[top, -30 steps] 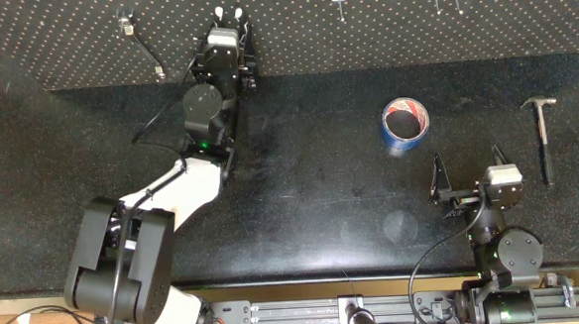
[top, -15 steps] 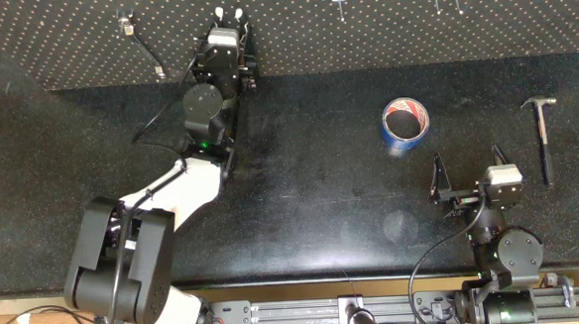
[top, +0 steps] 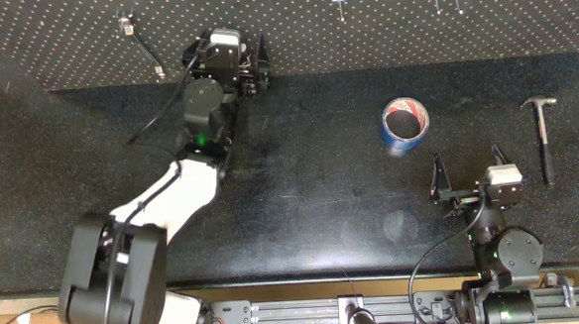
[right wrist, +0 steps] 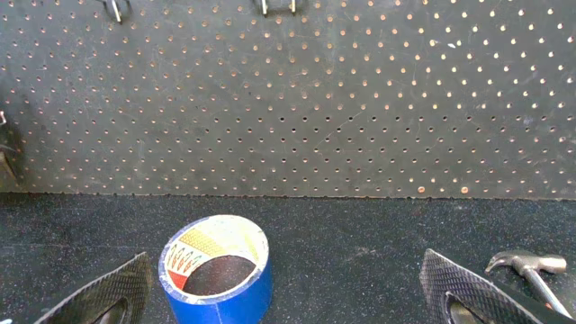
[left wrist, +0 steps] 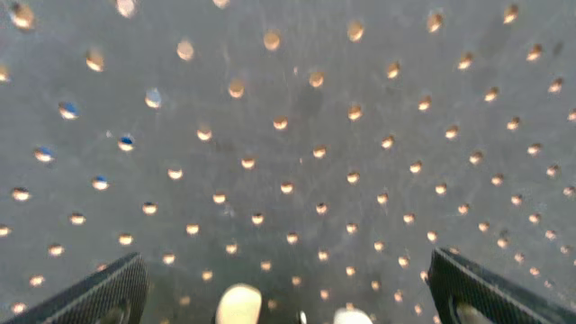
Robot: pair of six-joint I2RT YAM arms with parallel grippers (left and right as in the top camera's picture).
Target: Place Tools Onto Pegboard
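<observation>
Left hand (top: 226, 54) is at the pegboard (top: 382, 28), left of centre. In its wrist view I see the fingers spread wide with nothing between them, and two pale handle tips (left wrist: 239, 304) close by. A thin dark tool (top: 147, 50) hangs on the board just to its left.

Right hand (top: 467, 171) sits low near its base, fingers apart and empty, facing the board.

Tape (top: 405, 124) stands on the tabletop (top: 320, 170), between the right hand and the pegboard. Hammer (top: 542, 139) lies flat at far right, head toward the board, well apart from the tape. I note two metal hooks (top: 339, 3) on the board's right half, with nothing hung on them.
</observation>
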